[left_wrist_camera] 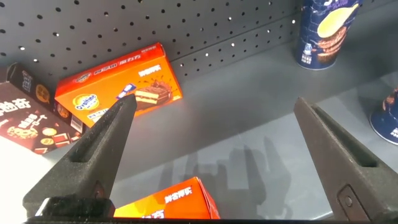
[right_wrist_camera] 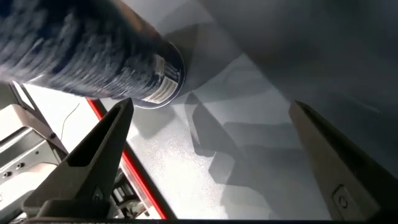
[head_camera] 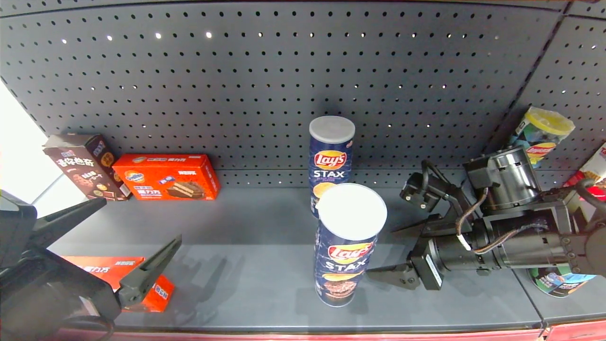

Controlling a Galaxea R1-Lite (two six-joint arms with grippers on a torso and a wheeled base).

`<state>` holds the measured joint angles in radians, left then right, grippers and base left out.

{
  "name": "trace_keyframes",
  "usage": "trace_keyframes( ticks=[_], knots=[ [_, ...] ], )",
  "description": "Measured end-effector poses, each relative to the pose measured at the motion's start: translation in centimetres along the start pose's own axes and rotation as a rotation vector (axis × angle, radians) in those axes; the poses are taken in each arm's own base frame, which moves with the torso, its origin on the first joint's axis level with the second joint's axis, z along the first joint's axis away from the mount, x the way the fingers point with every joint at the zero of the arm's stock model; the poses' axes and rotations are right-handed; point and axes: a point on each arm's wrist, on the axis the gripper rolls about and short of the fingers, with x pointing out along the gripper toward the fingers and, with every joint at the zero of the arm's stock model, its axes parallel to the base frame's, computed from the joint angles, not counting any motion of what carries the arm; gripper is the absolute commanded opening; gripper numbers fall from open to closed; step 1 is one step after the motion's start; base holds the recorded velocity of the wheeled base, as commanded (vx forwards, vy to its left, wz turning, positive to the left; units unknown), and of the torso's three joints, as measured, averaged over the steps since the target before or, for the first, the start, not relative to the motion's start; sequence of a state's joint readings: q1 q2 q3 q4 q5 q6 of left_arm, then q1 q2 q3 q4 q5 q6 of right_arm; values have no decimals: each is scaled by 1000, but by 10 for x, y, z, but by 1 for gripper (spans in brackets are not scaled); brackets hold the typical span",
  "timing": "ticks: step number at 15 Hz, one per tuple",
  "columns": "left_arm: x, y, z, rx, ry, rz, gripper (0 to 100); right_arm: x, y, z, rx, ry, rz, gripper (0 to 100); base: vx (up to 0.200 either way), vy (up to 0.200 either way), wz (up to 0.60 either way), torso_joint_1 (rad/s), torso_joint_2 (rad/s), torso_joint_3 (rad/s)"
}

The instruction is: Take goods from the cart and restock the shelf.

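Observation:
Two blue chip cans with white lids stand upright on the grey shelf (head_camera: pixel 246 237): one at the back (head_camera: pixel 331 161), one nearer the front edge (head_camera: pixel 348 246). My right gripper (head_camera: pixel 395 253) is open just right of the front can, fingertips toward it, holding nothing. In the right wrist view that can (right_wrist_camera: pixel 93 56) lies just beyond the open gripper (right_wrist_camera: pixel 211 106). My left gripper (head_camera: pixel 142 219) hangs open at the front left, above an orange box (head_camera: pixel 118 279). In the left wrist view the gripper (left_wrist_camera: pixel 214 102) is empty over that box (left_wrist_camera: pixel 168 205).
An orange biscuit box (head_camera: pixel 165 176) and a brown box (head_camera: pixel 85 166) rest against the pegboard at back left. At the far right are a yellow-lidded can (head_camera: pixel 539 132), a red packet (head_camera: pixel 592 175) and another can (head_camera: pixel 554 282). The shelf's red front edge (right_wrist_camera: pixel 130 174) runs close by.

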<state>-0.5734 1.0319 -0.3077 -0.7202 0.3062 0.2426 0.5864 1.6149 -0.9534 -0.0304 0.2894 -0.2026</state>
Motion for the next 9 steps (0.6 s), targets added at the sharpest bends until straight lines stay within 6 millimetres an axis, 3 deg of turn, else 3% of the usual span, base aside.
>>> trace_keyframes(
  ticks=[9],
  knots=[
    [0,0,-2,2,8,-3,100,7,0,3,-6,-5,7,100,0,0,0,0,0,0]
  ],
)
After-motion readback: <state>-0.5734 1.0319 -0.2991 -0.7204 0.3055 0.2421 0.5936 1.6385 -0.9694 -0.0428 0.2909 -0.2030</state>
